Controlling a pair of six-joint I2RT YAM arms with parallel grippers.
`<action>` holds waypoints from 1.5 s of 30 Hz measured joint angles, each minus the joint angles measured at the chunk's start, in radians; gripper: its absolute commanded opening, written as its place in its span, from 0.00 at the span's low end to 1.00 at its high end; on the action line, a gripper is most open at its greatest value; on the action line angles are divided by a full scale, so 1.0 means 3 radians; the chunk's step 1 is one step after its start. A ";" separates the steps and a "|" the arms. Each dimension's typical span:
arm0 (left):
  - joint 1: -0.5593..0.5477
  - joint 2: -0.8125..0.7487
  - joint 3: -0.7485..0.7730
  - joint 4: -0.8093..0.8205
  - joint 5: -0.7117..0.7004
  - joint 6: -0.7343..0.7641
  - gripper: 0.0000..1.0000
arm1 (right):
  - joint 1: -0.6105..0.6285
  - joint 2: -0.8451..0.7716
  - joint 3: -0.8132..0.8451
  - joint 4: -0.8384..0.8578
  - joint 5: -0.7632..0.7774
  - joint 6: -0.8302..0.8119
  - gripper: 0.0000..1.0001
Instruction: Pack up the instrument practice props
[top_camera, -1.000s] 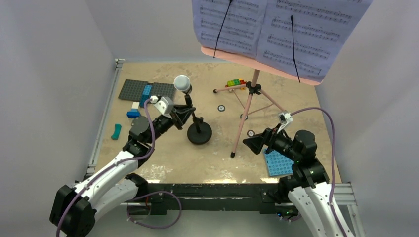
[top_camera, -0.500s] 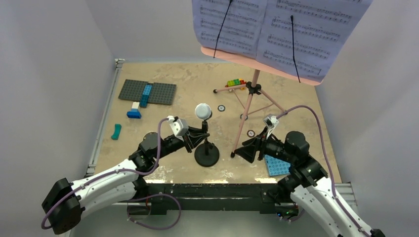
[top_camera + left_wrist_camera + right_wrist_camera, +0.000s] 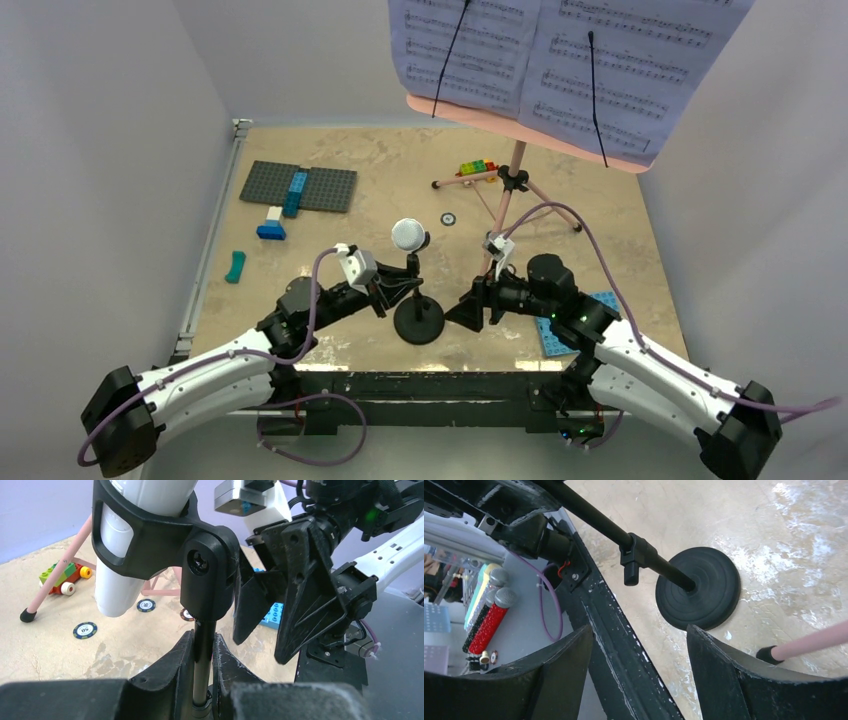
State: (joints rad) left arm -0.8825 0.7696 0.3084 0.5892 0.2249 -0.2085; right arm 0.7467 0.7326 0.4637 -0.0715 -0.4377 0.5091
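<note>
Mic stand (image 3: 419, 320) sits at the middle of the table's near edge, its round black base flat on the tan top and its thin pole rising between the two arms. The left gripper (image 3: 202, 652) is clenched on that pole, just under the black clip that carries the grey-white microphone (image 3: 406, 234). The right gripper (image 3: 470, 310) hangs just right of the base with its jaws spread wide, grasping nothing. One rubber-tipped foot of the pink music stand (image 3: 500, 215) lies close beside the base on the right, and the lavender sheet-music pages (image 3: 540, 60) fill its desk high above. A blue studded plate (image 3: 560, 338) lies under the right arm. Farther back are a grey studded plate (image 3: 325, 188), coloured toy bricks (image 3: 474, 168) and a round token (image 3: 448, 219)
</note>
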 measured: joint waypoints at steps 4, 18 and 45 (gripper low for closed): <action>-0.0009 -0.0060 -0.0036 -0.0005 -0.0003 -0.0008 0.00 | 0.0160 0.0275 0.0062 0.0179 0.0098 -0.0015 0.70; -0.0014 -0.0065 -0.0039 -0.0027 -0.0165 -0.0112 0.00 | 0.0448 0.0806 0.0160 0.0762 0.0594 0.0032 0.59; -0.0022 -0.0056 0.0053 -0.0220 -0.0365 -0.0141 0.00 | 0.0595 0.1181 0.0256 0.0988 0.0690 0.0006 0.00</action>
State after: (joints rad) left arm -0.8890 0.7528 0.3244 0.5232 0.1154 -0.2508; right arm 0.9253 1.0870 0.5404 0.2249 -0.2306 0.5110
